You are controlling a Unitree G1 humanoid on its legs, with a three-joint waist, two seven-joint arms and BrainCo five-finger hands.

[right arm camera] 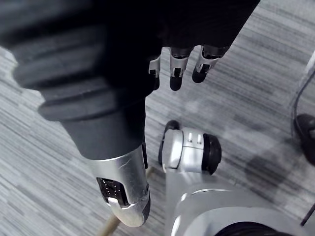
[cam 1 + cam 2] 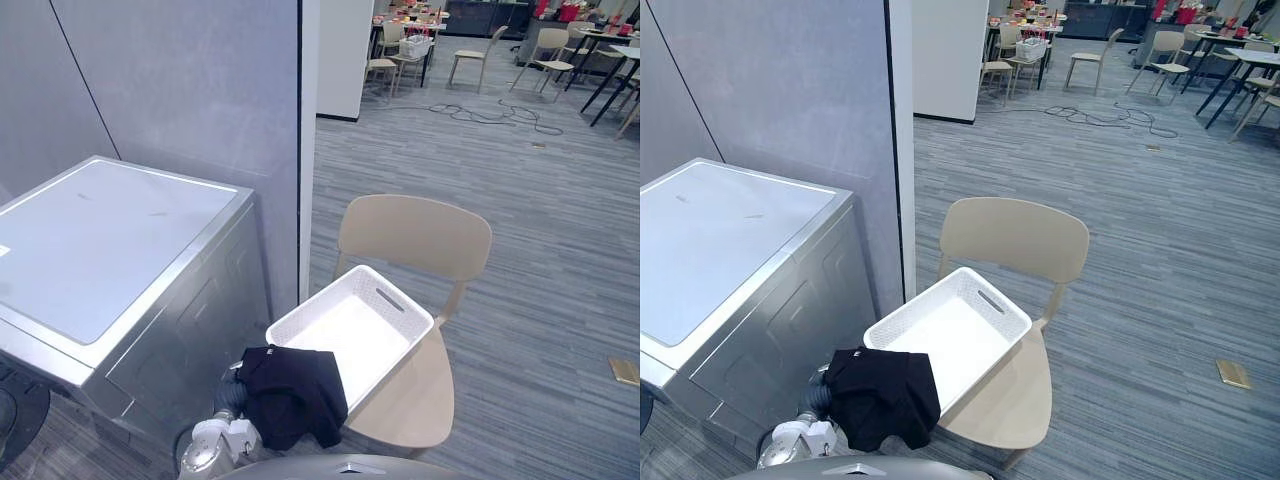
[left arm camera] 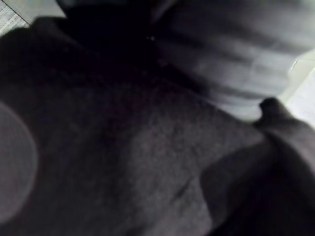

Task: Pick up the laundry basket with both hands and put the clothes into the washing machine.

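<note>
Low at centre, a black cloth garment (image 2: 292, 392) drapes over the left hand (image 2: 229, 394) at the white perforated plastic laundry basket's (image 2: 400, 305) near corner. It hides the fingers, so I cannot tell its grip. The garment is probably bound for the silver washing machine (image 2: 110, 235). The right hand (image 1: 173, 69) hangs slack and empty.

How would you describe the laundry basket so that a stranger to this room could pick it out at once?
Find the grey washing machine by the wall; beside it stands a beige chair. On its seat sits the laundry basket: white, rectangular, perforated walls, with a black garment at its near corner.
</note>
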